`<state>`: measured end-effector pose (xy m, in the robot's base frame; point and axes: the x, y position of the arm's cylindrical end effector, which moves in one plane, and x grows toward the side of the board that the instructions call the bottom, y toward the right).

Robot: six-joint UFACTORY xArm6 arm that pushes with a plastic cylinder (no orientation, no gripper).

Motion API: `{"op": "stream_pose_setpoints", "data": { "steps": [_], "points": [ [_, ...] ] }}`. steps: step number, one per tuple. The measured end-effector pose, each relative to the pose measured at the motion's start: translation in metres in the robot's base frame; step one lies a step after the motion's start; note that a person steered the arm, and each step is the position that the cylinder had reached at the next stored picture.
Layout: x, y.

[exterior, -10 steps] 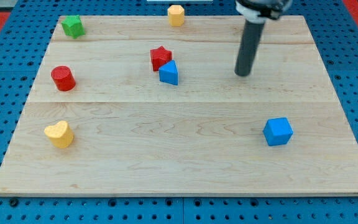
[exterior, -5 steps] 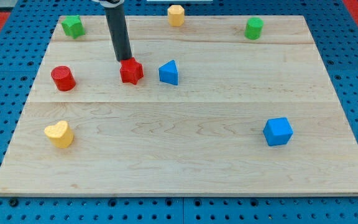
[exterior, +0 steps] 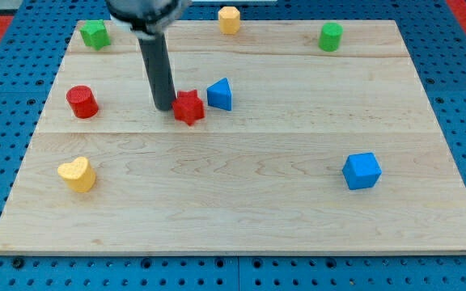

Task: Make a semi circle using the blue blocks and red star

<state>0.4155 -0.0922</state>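
Observation:
The red star [exterior: 188,107] lies on the wooden board [exterior: 241,210] left of centre. A blue triangular block [exterior: 220,94] sits just to its upper right, a small gap between them. A blue cube [exterior: 361,170] lies far off at the view's lower right. My tip [exterior: 164,106] is down on the board right at the star's left side, touching or nearly touching it.
A red cylinder [exterior: 82,102] stands at the left. A yellow heart [exterior: 77,174] lies at the lower left. A green block [exterior: 95,34] is at the top left, a yellow block [exterior: 229,18] at the top middle, a green cylinder [exterior: 330,36] at the top right.
The red star went left away from the blue triangular block, then slid right and down beside it again. My tip swung from the right to the star's left side.

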Motion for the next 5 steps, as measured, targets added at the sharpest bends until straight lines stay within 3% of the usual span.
{"op": "stream_pose_setpoints", "data": {
  "steps": [1,2,3,5],
  "points": [
    [-0.01,0.011],
    [-0.047,0.015],
    [-0.045,0.045],
    [0.033,0.083]
  ]
}}
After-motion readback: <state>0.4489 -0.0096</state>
